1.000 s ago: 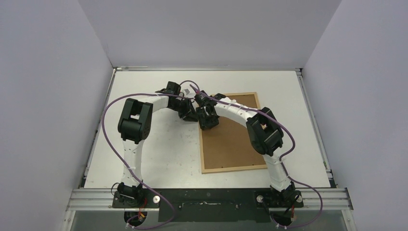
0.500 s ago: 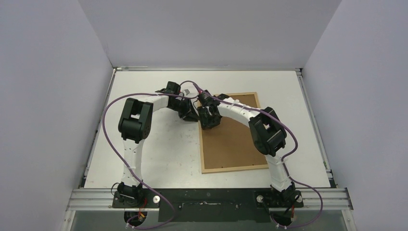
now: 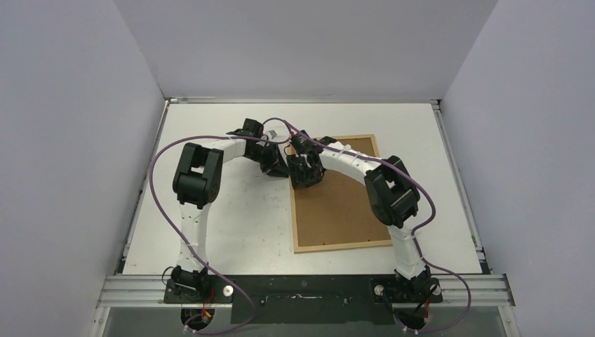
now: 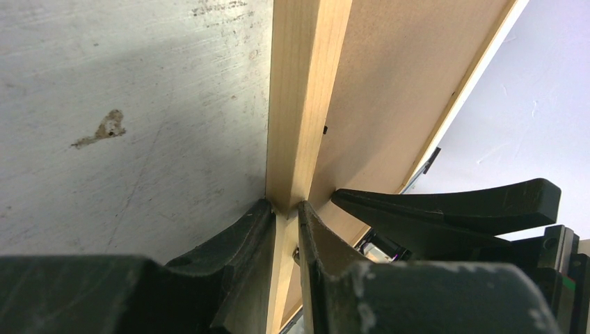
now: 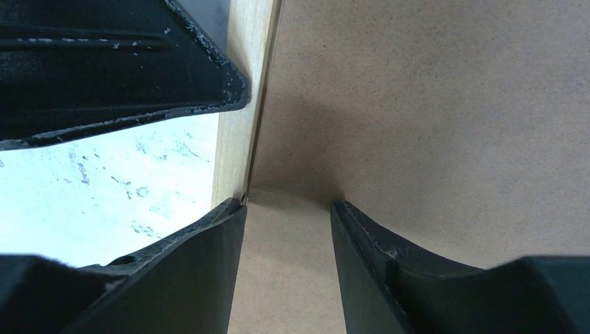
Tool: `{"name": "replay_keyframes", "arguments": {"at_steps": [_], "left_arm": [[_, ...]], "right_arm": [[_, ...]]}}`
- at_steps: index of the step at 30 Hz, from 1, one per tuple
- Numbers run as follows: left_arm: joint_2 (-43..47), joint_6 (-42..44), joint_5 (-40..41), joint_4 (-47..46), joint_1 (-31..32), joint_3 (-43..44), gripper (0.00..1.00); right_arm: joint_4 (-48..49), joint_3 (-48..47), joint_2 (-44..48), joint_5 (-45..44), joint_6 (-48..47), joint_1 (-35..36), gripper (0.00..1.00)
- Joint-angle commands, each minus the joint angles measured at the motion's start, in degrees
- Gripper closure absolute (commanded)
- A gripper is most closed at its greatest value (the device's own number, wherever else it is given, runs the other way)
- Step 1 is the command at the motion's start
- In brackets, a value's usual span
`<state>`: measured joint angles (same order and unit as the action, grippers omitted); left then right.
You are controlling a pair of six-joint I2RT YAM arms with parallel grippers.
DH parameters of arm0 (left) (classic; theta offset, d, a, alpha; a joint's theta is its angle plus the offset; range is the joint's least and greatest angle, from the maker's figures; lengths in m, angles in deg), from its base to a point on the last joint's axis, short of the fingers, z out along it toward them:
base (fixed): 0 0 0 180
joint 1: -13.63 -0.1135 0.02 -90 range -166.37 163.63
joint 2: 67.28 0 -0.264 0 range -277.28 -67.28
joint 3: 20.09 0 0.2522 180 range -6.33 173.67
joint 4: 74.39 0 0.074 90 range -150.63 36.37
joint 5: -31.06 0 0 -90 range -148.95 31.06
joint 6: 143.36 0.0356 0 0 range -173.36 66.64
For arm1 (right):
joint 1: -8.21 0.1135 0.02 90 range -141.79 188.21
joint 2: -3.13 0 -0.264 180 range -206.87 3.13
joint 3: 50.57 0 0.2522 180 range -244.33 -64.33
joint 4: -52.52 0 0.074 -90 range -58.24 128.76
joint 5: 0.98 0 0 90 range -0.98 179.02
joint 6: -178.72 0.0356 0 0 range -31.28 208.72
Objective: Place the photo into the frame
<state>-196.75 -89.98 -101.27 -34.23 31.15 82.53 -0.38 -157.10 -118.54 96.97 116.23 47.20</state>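
The light-wood frame (image 3: 342, 245) lies flat on the table, back side up, with a brown backing board (image 3: 337, 207) filling it. My left gripper (image 3: 286, 167) is shut on the frame's left rail (image 4: 299, 104) near its far corner, one finger on each side of the wood. Just to the right, my right gripper (image 3: 306, 181) points down at the backing board (image 5: 417, 104) and is open. Its fingertips rest at the board's left edge beside the rail (image 5: 240, 125), with nothing between them. The photo is hidden from every view.
The white table (image 3: 231, 217) is scuffed and stained left of the frame. Grey walls close in three sides. The two wrists crowd together at the frame's far left corner, and purple cables loop over both arms.
My right gripper's jaws have spread wider over the backing board. The left gripper keeps its hold on the frame rail, and the frame has barely shifted.
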Motion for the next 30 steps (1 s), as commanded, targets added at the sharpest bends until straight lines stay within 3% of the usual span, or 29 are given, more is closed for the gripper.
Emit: {"name": "replay_keyframes", "arguments": {"at_steps": [1, 30], "left_arm": [[-3.0, 2.6, 6.6, 3.5, 0.1, -0.4, 0.82], [-2.7, 3.8, 6.5, 5.0, -0.4, -1.3, 0.82]], "right_arm": [[-0.7, 2.0, -5.8, -2.7, -0.9, -0.2, 0.51], [-3.5, -0.4, -10.5, -9.4, -0.5, 2.4, 0.56]]}}
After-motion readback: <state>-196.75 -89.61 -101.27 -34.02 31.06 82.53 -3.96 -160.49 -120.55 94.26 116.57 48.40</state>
